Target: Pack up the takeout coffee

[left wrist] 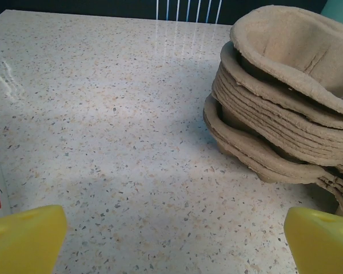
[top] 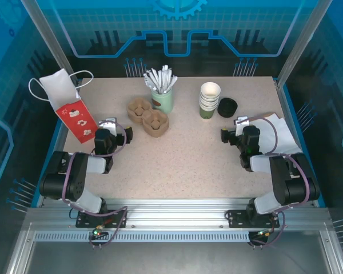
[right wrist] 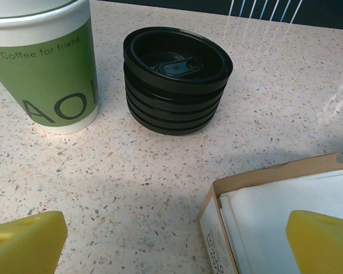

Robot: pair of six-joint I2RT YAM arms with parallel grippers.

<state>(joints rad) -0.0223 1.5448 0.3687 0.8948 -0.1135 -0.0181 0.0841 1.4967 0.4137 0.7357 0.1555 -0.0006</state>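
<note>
About halfway back on the bench, the left hand (top: 121,133) sits low toward the left edge, its 2 yellow fingers (left wrist: 24,240) spread fully apart with nothing between them. The right hand (top: 228,135) sits toward the right edge, equally wide open and empty. An open cardboard box of white napkins (right wrist: 274,211) lies just beside the right hand, along the right edge. A red and white paper bag (top: 73,111) lies along the left edge, its handles reaching toward the far-left corner. Just beyond the left hand is a stack of pulp cup carriers (top: 148,115). Beyond the right hand, the takeout coffee parts stand unassembled. A stack of green white-rimmed cups (top: 209,100) is upright, with a stack of black lids (top: 227,107) just beside it on the right, not touching. Farthest back, near the middle of the far edge, stands a pale green cup of white sticks (top: 162,97).
</note>
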